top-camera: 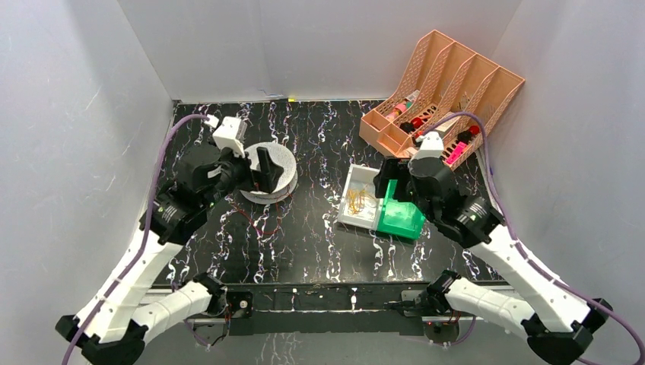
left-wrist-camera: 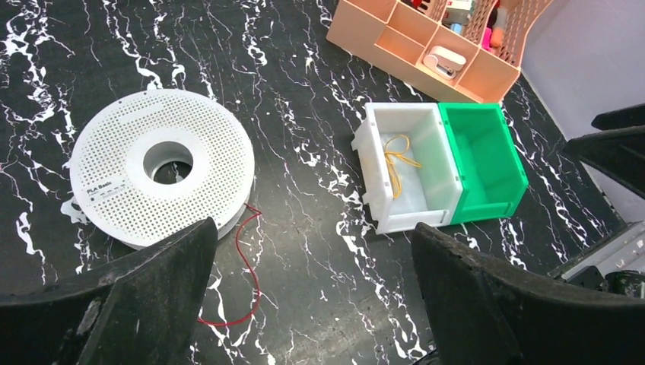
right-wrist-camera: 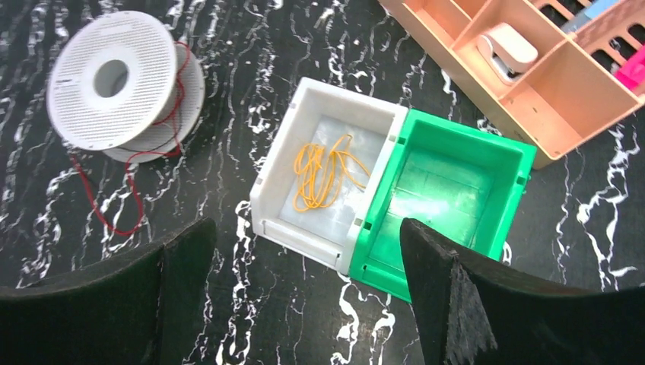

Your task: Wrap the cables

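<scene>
- While both arms reach out over the black marbled worktop (top-camera: 319, 243), the task's things lie in two groups: a white spool (left-wrist-camera: 114, 167) on the left and a pair of bins right of centre.
- A thin red cable (left-wrist-camera: 238, 242) runs partly around the spool between its two discs. It then leaves the edge and trails in a loose loop across the worktop toward the near side.
- The white bin (right-wrist-camera: 278, 160) and the green bin (right-wrist-camera: 449, 190) stand touching, side by side. A tangle of yellow cable (right-wrist-camera: 323, 175) lies on the floor of the white bin.
- A peach organiser (top-camera: 456, 76) stands at the far right, just beyond the bins, with pens and small items in its slots. A small white case (right-wrist-camera: 506, 49) lies in one of its low front compartments.
- The left hand (top-camera: 255, 176) hangs above the spool and covers the spool's left part in the top view. Its fingers (left-wrist-camera: 152, 296) are spread wide and hold nothing. In its wrist view the spool and the red cable lie just ahead of the left finger.
- The right hand (top-camera: 392, 186) hangs over the two bins and hides part of them from above. It is also spread wide and empty, with both bins showing between its fingers in the right wrist view.
- Each arm rises from its base at the near edge and leans inward and away toward the far side. The left forearm points at the spool and the right forearm at the bins, well apart from each other.
</scene>
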